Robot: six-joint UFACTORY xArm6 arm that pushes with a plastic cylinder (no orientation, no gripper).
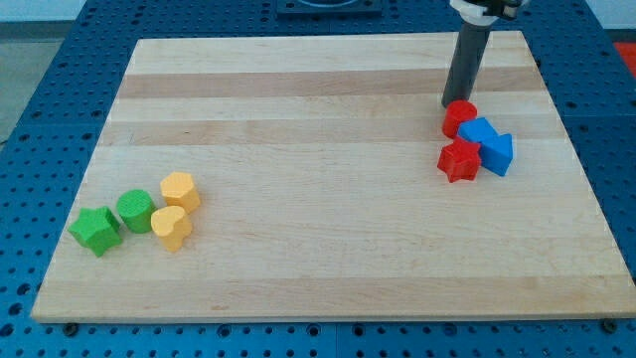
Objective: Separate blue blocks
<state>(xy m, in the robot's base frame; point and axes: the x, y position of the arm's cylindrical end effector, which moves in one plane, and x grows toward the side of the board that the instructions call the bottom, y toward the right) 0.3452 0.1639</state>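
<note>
Two blue blocks sit touching at the view's right: a blue cube-like block (477,131) and a blue wedge-like block (497,153) just below and right of it. A red round block (459,116) touches the upper blue block on its left. A red star-shaped block (459,160) touches both blue blocks from the left. My tip (449,104) stands at the upper left edge of the red round block, above and left of the blue blocks.
At the view's lower left lie a green star-shaped block (96,230), a green round block (135,210), a yellow hexagonal block (180,190) and a yellow heart-like block (171,227). The wooden board (318,119) ends near the blue blocks on the right.
</note>
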